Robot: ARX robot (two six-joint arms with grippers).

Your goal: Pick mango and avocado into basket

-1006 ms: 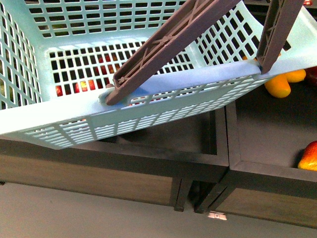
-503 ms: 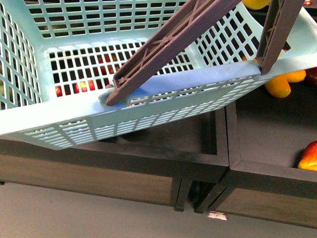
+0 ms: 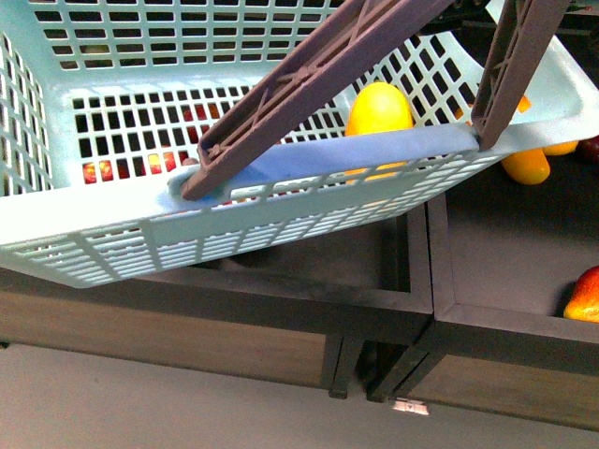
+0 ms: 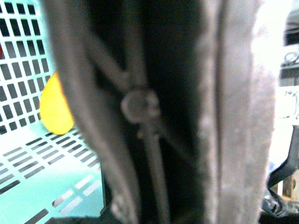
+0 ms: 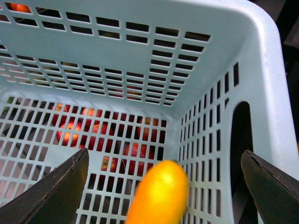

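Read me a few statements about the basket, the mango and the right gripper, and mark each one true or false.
1. A mango is inside the basket. True.
2. The right gripper is shut on the mango. False: its jaws stand wide open, and the mango is clear of both fingers.
3. An avocado lies in the basket. False: only the mango shows inside.
4. Red fruit shows through the basket's slots. True.

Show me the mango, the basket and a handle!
mango [image 3: 378,110], front view, its yellow top over the rim
basket [image 3: 84,213], front view, its near rim
handle [image 3: 299,89], front view, middle of the bar
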